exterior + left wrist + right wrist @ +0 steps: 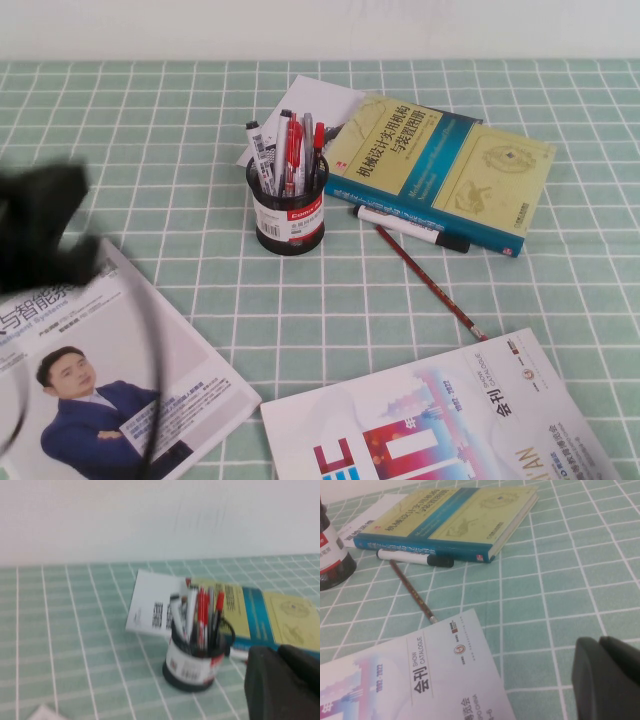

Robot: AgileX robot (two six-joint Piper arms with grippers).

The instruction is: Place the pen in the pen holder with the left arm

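The black mesh pen holder [288, 215] with its white and red label stands mid-table and holds several pens. The thick red pen [293, 152] stands upright inside it among the others. It also shows in the left wrist view [201, 617], inside the holder [192, 667]. My left arm [40, 235] is a blurred black shape at the left edge, well apart from the holder. My left gripper [278, 680] is shut and empty, high above the table to the left of the holder. My right gripper [602, 675] is shut and empty above the bare tablecloth, out of the high view.
A yellow and blue book [440, 165] lies to the right of the holder, with a white marker [410, 228] and a thin red pencil [430, 282] in front of it. Magazines lie at the front left [110, 390] and front right [440, 420]. A white sheet [320, 105] lies behind the holder.
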